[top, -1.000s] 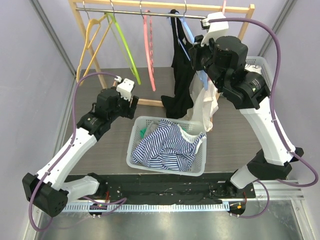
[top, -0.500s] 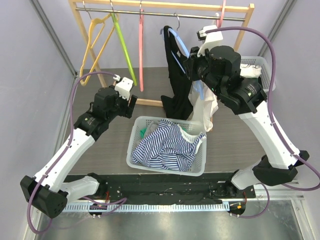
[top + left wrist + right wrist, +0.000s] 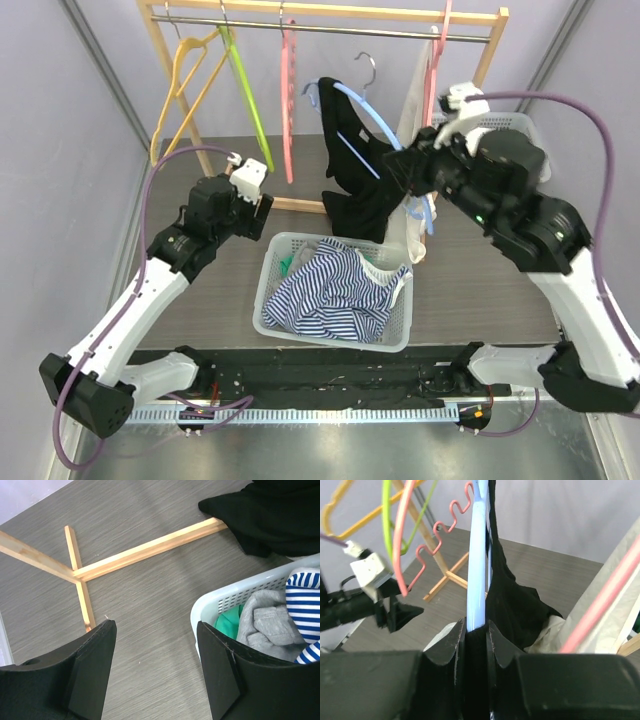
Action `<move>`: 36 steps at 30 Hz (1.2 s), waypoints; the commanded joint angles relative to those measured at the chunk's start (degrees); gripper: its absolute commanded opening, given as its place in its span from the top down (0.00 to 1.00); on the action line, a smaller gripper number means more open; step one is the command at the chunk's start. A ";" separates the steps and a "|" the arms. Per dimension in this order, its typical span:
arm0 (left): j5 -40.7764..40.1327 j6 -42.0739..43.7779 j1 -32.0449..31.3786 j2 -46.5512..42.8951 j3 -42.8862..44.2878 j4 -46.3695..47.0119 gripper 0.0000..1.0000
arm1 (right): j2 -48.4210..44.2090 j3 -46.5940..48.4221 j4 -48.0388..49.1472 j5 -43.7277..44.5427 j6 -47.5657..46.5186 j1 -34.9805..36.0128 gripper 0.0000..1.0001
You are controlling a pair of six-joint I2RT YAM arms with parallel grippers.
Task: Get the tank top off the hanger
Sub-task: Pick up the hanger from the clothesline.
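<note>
Holding the blue hanger (image 3: pixel 476 555) tight in the right gripper (image 3: pixel 476 627) (the left gripper (image 3: pixel 156 632) is open and empty), carry it away from the rail with the black tank top (image 3: pixel 515 605) still on it.

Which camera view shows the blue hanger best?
The top view: most of the blue hanger, hook included, with the black tank top draped on it. The right wrist view shows only one bar clamped between the right fingers. The left wrist view shows none.
</note>
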 commanded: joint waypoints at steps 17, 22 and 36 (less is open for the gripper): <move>29.88 10.25 1.07 -7.61 11.42 -23.21 0.27 | -17.79 -2.35 -0.49 -34.59 -1.37 0.26 0.99; 37.97 14.64 1.07 -8.23 21.25 -33.15 0.27 | -16.90 -0.06 -5.68 -38.37 -3.57 0.26 0.99; 30.52 10.08 1.25 -4.97 42.29 -35.46 0.29 | -10.67 20.50 4.77 -40.49 -3.40 0.26 0.99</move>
